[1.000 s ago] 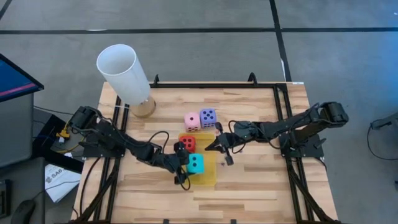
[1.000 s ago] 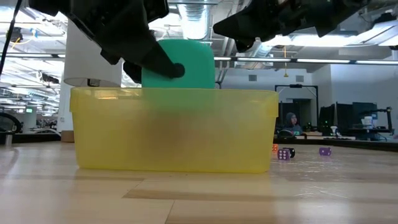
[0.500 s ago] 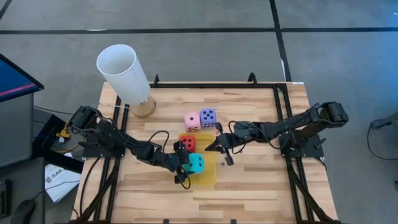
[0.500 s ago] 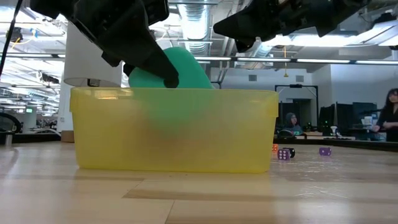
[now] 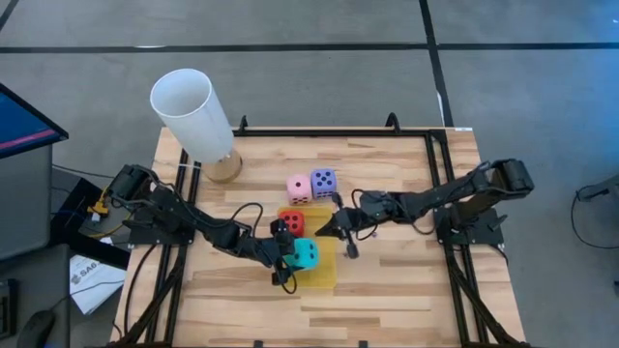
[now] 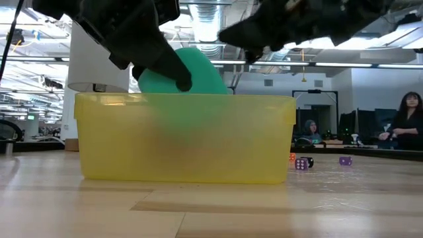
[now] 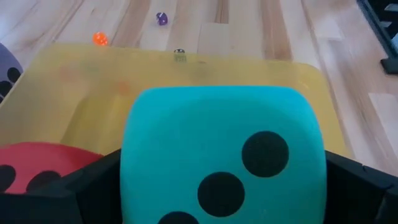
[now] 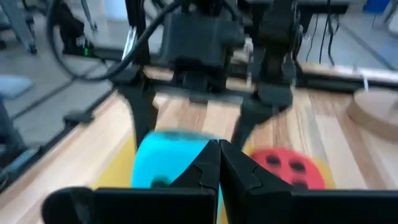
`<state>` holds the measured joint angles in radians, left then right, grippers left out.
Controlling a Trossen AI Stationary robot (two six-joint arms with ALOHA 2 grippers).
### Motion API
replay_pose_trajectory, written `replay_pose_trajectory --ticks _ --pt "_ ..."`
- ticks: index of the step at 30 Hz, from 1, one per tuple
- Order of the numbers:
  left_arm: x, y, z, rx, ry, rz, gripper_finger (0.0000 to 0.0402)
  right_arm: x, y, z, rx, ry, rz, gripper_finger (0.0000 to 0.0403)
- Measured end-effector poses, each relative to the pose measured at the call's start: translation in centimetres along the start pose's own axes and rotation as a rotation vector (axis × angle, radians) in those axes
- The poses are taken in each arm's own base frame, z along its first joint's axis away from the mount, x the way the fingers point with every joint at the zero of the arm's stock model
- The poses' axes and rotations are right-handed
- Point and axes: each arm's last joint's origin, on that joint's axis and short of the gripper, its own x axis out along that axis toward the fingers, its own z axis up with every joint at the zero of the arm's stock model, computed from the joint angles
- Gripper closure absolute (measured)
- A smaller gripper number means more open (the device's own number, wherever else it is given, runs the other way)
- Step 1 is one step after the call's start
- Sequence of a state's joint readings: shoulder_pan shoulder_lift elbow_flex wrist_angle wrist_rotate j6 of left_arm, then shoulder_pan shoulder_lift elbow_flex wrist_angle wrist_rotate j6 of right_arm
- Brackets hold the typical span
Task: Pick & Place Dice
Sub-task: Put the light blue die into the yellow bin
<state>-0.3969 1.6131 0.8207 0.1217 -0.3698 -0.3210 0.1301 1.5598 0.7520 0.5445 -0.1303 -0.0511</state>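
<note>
My left end effector (image 5: 293, 254) is clamped on the cyan die (image 5: 306, 254), holding it tilted inside the yellow tray (image 5: 322, 277) on the desk (image 5: 387, 290). The red die (image 5: 291, 222) sits in the tray just beside the cyan one. My right end effector (image 5: 326, 228) hovers at the tray's edge near the red die, fingertips together. The pink die (image 5: 299, 188) and purple die (image 5: 324, 182) stand touching on the desk beyond the tray. Tiny dice (image 6: 303, 162) lie farther off.

A white paper sheet (image 5: 89, 281) on the floor left of the table bears dark letters, perhaps "SAG"; nothing else reads.
</note>
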Motion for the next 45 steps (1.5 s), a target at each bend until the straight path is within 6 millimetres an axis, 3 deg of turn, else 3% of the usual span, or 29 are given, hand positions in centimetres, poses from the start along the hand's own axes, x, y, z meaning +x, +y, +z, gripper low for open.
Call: replay_pose_trajectory --ticks 4,13,25,33,38,45 --pt "0.0 0.0 0.1 -0.004 -0.010 -0.003 0.0009 1.8 -0.1 -1.3 0.010 0.010 0.006 0.0403" --pt "0.0 0.1 0.2 -0.008 -0.017 -0.002 0.0009 3.1 0.2 0.9 0.018 0.028 0.053 0.0403" --pt "0.2 0.3 0.7 -0.030 -0.055 -0.004 0.0009 3.3 1.3 1.1 0.003 0.006 0.086 0.0403" --pt "0.2 0.2 0.7 -0.030 -0.039 -0.058 0.0009 5.5 1.3 -0.3 0.010 0.033 0.098 0.0403" --pt "0.1 0.1 0.7 -0.029 -0.037 -0.064 0.0009 7.0 1.4 0.5 0.014 0.073 0.134 0.0403" --pt "0.2 0.1 0.6 -0.027 -0.033 -0.064 0.0009 7.3 1.5 1.3 0.010 0.176 0.143 0.0403"
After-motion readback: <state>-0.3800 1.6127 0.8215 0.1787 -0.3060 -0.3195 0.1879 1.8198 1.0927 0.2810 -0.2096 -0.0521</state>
